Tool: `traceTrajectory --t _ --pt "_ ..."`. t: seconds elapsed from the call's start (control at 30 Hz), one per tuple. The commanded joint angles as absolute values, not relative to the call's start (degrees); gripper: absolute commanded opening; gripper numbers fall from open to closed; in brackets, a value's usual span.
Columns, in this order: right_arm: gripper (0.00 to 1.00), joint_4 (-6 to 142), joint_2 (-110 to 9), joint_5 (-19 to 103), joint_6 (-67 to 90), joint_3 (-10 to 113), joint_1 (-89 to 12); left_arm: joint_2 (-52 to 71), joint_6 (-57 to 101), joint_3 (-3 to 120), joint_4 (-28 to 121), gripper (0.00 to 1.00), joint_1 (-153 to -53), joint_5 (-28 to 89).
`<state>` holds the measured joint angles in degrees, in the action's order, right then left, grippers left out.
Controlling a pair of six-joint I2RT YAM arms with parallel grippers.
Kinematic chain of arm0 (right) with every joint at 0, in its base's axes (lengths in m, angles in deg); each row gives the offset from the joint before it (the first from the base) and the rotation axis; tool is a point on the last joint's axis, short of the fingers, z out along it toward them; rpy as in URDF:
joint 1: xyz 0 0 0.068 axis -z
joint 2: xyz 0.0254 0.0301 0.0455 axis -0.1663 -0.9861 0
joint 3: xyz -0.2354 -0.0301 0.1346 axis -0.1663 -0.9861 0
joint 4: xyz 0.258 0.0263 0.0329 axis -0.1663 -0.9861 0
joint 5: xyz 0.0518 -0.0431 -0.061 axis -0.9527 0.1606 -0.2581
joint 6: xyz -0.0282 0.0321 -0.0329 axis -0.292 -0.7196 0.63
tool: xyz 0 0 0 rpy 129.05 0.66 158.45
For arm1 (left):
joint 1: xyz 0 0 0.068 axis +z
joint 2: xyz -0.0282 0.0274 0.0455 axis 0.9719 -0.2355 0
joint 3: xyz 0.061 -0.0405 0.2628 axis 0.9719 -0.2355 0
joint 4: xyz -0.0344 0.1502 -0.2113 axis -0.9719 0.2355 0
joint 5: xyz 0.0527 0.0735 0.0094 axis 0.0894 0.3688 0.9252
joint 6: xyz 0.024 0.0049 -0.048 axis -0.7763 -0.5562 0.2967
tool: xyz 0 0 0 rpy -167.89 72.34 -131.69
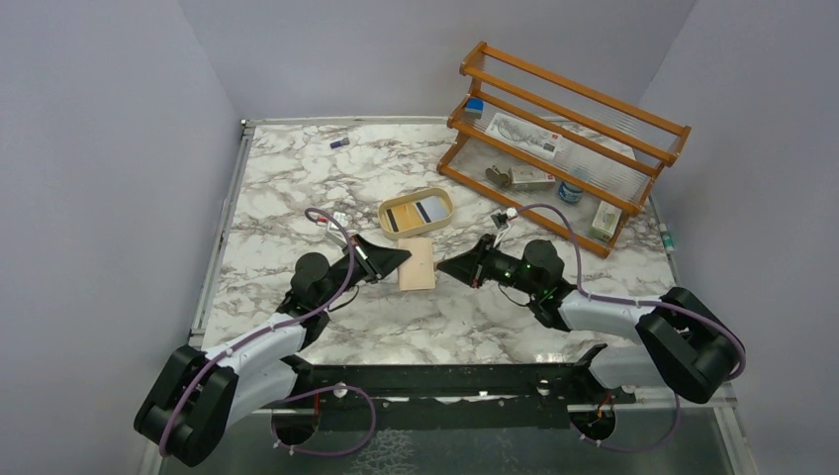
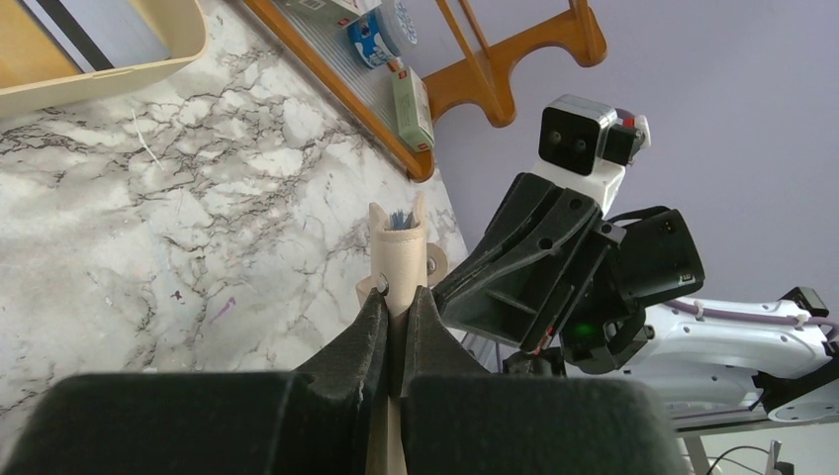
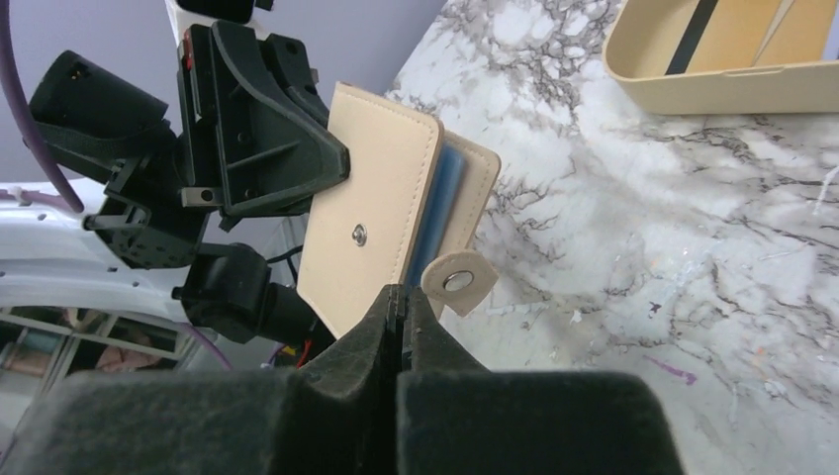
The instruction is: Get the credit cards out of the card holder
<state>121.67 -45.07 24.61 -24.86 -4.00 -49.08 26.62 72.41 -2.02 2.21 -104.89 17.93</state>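
Note:
The beige card holder [image 1: 418, 264] is held up off the marble table between both arms. My left gripper [image 1: 400, 259] is shut on its left edge; in the left wrist view the holder [image 2: 400, 259] stands edge-on between my fingers. Its snap tab [image 3: 458, 283] hangs open. Bluish clear plastic sleeves show between the holder's two halves. My right gripper [image 3: 398, 297] is at the holder's [image 3: 376, 213] right edge, its fingertips shut. The top view shows it there too [image 1: 442, 265]. No whitish card shows inside the holder.
An oval tan tray [image 1: 443, 200] with flat card-like pieces in it lies just behind the holder. A wooden rack [image 1: 564, 139] with small boxes stands at the back right. A small purple item [image 1: 339, 143] lies at the back left.

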Motion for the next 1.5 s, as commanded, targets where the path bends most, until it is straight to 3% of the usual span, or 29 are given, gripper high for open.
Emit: traceTrajectory --t 0.0,0.1,0.13,0.2,0.27,0.4,0.93,1.27,1.47 --pt "0.01 116.07 -42.59 27.35 -22.06 -3.65 -48.16 27.53 72.27 -2.45 -0.62 0.0 -104.94 16.1" --pt "0.01 113.92 -42.01 27.84 -21.17 -2.97 -48.07 27.58 72.09 -2.23 -0.64 0.0 -104.94 16.23" --pt "0.08 112.84 -41.83 27.82 -20.59 -2.49 -48.07 27.6 72.05 -2.23 -0.62 0.0 -104.94 16.49" --pt "0.39 110.46 -41.53 27.32 -19.0 -1.64 -48.07 27.73 71.97 -2.31 -0.62 0.0 -104.94 17.03" --pt "0.59 108.53 -40.79 27.32 -17.34 -1.16 -48.07 27.63 71.96 -2.39 -0.53 0.0 -104.94 17.75" --pt "0.75 104.39 -39.38 29.25 -16.35 -0.47 -48.07 26.73 71.79 -2.4 -0.47 0.0 -104.94 18.34" --pt "0.75 102.62 -43.71 34.2 -22.55 -1.0 -48.11 28.42 70.54 -1.6 0.69 0.0 -104.94 19.24" --pt "0.67 113.44 -48.96 31.51 -26.3 -1.26 -48.07 29.19 70.47 -1.87 0.66 0.0 -104.94 18.24" --pt "0.56 124.11 -52.51 27.69 -27.76 -2.95 -48.07 29.63 70.56 -2.48 0.7 0.0 -104.94 18.44"
